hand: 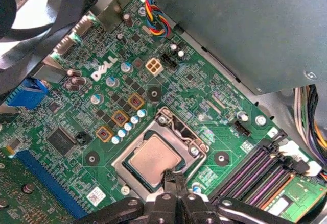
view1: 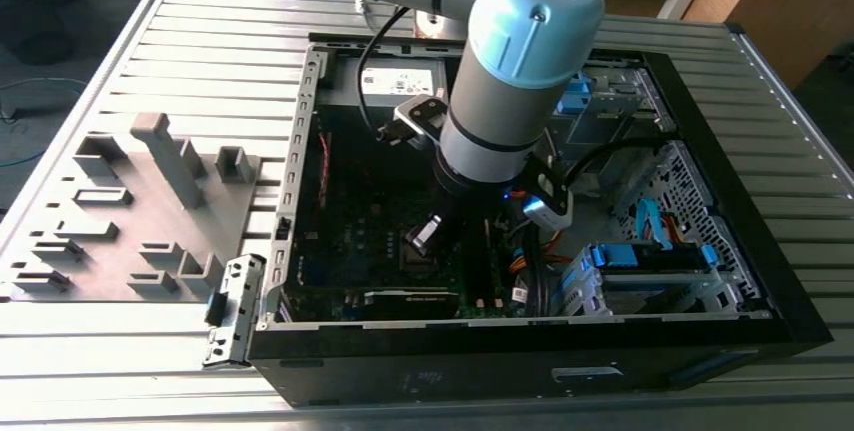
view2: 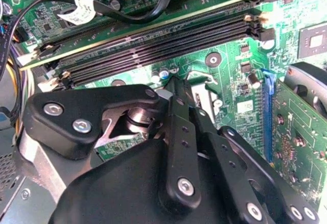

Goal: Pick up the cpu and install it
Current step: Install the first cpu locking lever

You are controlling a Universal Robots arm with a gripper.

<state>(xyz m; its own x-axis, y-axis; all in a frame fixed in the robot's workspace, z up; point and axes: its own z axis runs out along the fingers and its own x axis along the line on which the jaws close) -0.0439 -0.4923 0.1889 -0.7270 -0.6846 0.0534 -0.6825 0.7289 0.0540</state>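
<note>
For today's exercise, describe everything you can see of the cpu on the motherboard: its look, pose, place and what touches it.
In the first wrist view the cpu is a small flat square chip with a dull silver-grey metal top and a thin darker rim. It lies flat in the socket on the green motherboard, framed by the socket's metal bracket. The hand has its dark fingertips together at the chip's edge nearest the camera, seemingly touching it; whether they grip it cannot be told.

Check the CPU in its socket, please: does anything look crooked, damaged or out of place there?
Nothing stands out. In the first wrist view the cpu lies flat and square inside the socket frame, and the gripper touches its near edge. The motherboard around it shows no damage.
</note>
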